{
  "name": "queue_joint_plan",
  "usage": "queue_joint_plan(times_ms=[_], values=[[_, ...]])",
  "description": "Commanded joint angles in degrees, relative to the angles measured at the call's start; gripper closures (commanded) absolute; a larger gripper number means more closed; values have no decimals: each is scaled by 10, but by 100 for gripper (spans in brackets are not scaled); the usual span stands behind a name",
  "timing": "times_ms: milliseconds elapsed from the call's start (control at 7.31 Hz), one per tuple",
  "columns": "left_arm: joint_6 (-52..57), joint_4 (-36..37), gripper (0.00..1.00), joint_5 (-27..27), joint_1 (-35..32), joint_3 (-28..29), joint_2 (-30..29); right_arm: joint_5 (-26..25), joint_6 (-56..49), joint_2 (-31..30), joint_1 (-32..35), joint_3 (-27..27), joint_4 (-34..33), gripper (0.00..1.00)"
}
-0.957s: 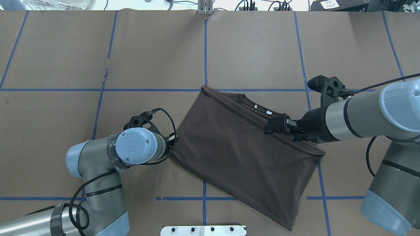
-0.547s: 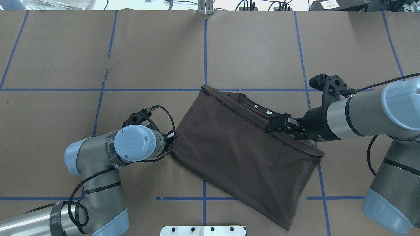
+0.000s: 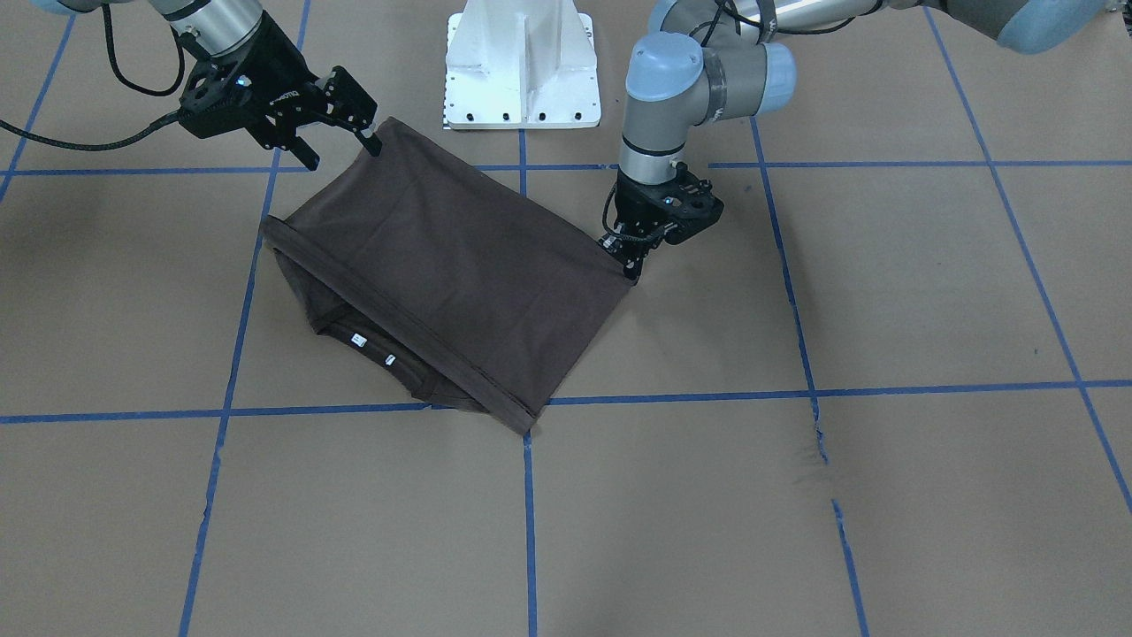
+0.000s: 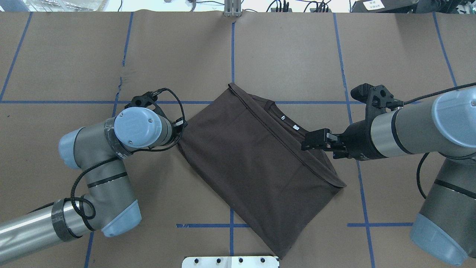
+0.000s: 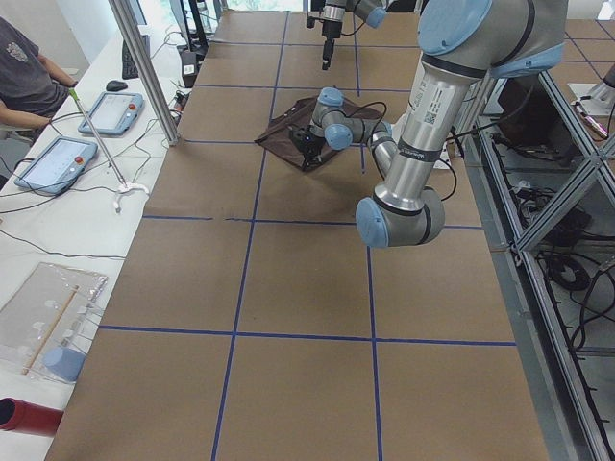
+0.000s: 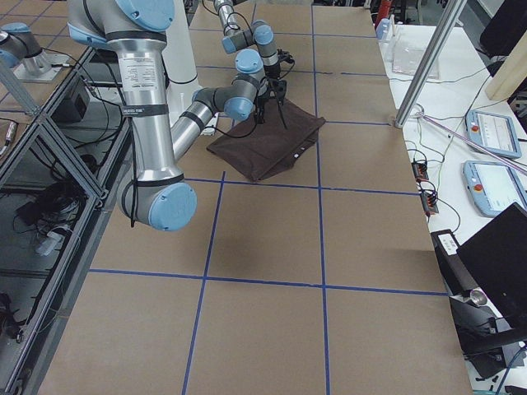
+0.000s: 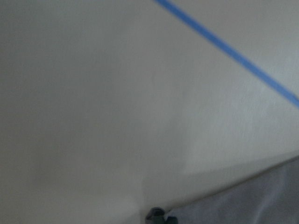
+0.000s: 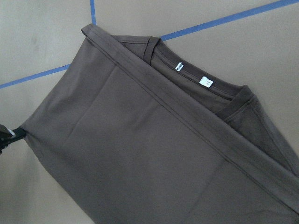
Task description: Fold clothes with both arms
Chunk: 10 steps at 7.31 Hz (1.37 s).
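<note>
I see the T-shirt (image 4: 256,163) lying folded on the brown-papered table (image 4: 297,56), set at a slant across the middle, with its nearest corner just beside the white pedestal base (image 3: 522,71). A hemmed edge runs diagonally over the cloth, and beyond it, on the far right side, the collar (image 8: 233,100) peeks out with two small white labels (image 8: 206,82) inside. My left arm (image 4: 137,128) comes in from the left, wrist pointing down, and the left gripper (image 3: 631,264) has its fingers pinched together on the shirt's left corner; the cloth pulls taut to that point. From the left wrist camera I get only a blur of paper, one blue tape line (image 7: 233,51) and a dark edge of fabric low in the right corner. My right arm (image 4: 401,128) reaches in from the right, and the right gripper (image 3: 342,155) hangs above the shirt's right part with its fingers spread wide and nothing between them. Its wrist camera looks down on the cloth from above, so it seems clear of the fabric.
</note>
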Motion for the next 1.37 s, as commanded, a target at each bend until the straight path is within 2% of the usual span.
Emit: queue_joint_plan(times_ms=[0,274,410,821,957,1094,1231], values=[[93,-79,100,1,-73,111,-60,-2,0,0,0,0,0,0],[150,-237,100,14,-94,316,-164,-3,0,1,0,-3,0,0],[155,-293,100,35,-94,391,-200,-3,0,2,0,-3,0,0],[168,-319,100,40,-98,401,-202,-3,0,1,0,-4,0,0],[169,-330,95,43,-98,404,-202,-3,0,2,-1,-5,0,0],[191,-348,1,43,-98,418,-202,-3,0,2,-2,-7,0,0],[196,-353,0,40,-98,418,-203,-3,-3,2,-3,-11,-3,0]])
